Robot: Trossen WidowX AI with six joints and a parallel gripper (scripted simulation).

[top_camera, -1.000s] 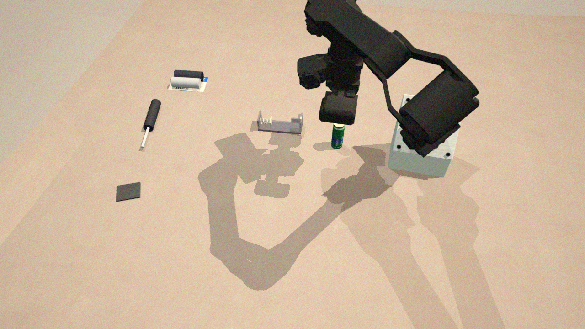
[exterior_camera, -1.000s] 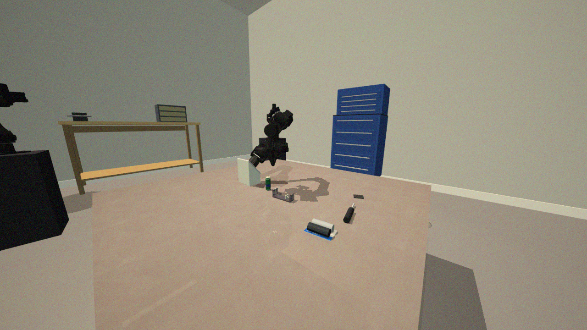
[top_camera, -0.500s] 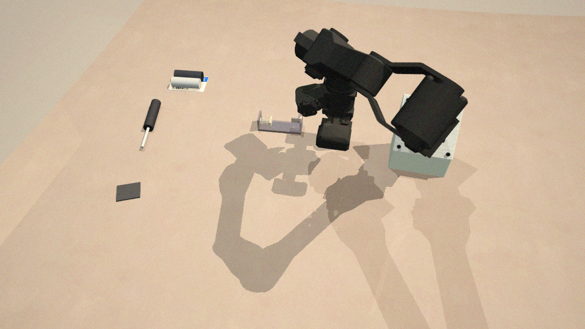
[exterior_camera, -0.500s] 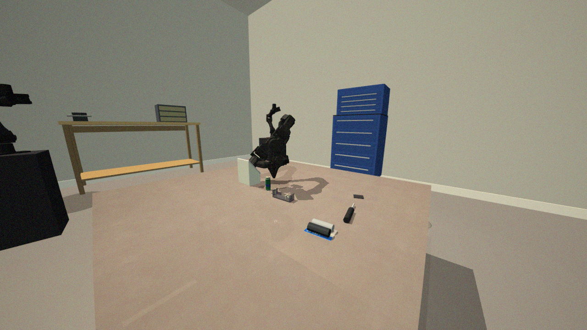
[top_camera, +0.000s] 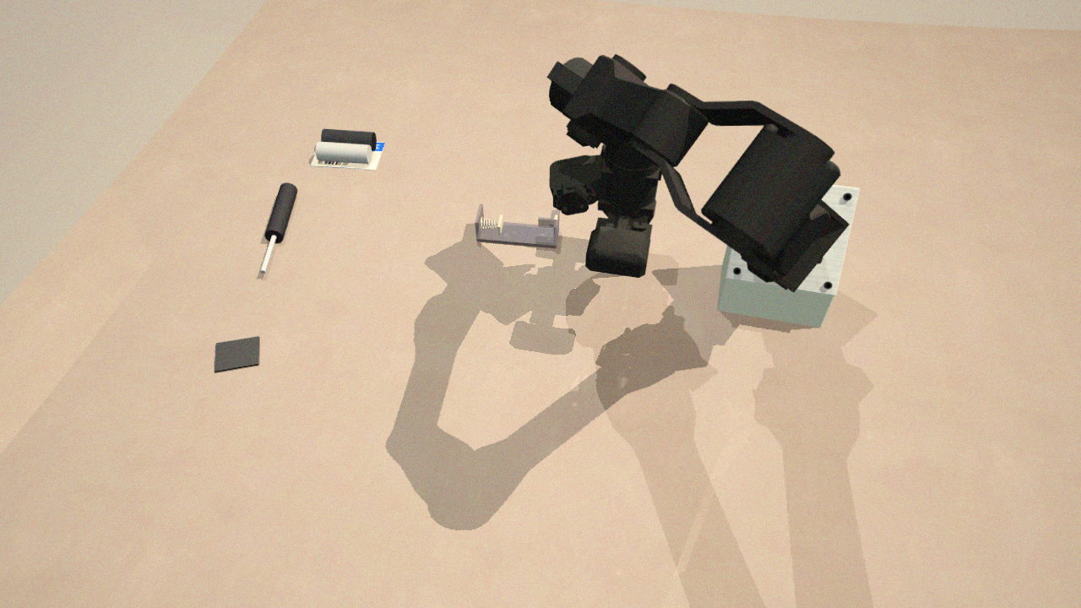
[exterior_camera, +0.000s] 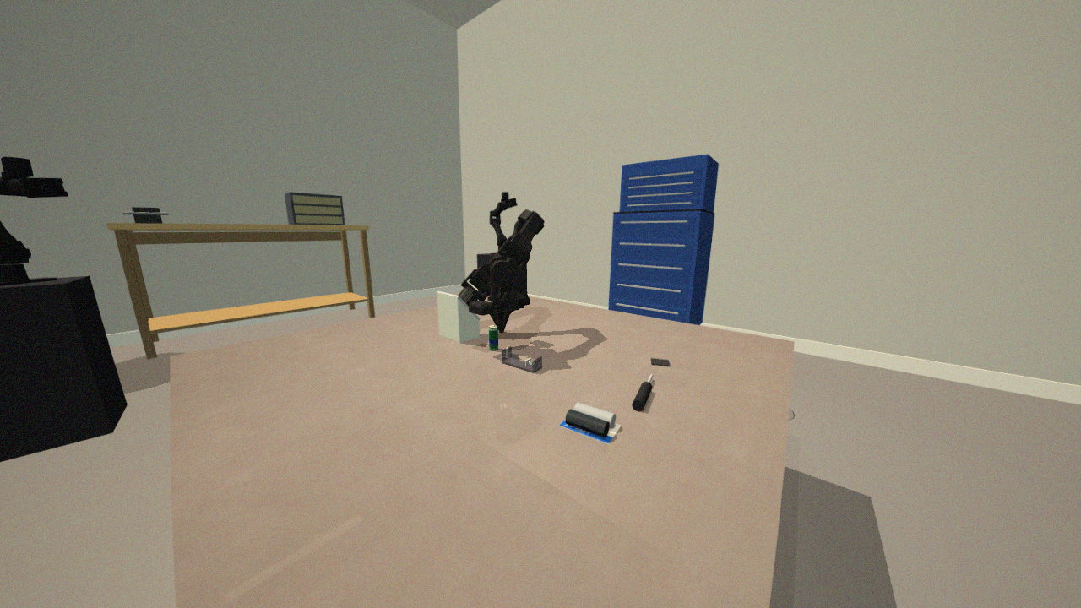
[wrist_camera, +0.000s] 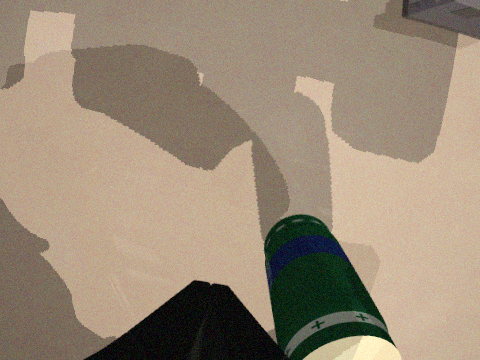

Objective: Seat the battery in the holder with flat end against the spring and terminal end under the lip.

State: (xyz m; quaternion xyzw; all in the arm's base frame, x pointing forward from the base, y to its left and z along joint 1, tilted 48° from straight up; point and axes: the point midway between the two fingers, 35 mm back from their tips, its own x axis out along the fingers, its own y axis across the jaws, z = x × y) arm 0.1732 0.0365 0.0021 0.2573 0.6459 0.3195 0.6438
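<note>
The green battery (wrist_camera: 320, 294) (exterior_camera: 493, 337) stands upright on the table, its pale end with the round terminal facing up. My gripper (wrist_camera: 207, 298) (top_camera: 616, 253) is shut on nothing; its closed fingertips hang just to the left of the battery in the wrist view, and I cannot tell whether they touch it. The arm hides the battery in the top view.
A black-handled screwdriver (top_camera: 277, 215) (exterior_camera: 642, 393), a black square pad (top_camera: 236, 354) (exterior_camera: 660, 361) and two rolls on a card (top_camera: 345, 147) (exterior_camera: 590, 418) lie farther out. The arm's pale base block (top_camera: 778, 302) (exterior_camera: 455, 316) stands close behind the battery.
</note>
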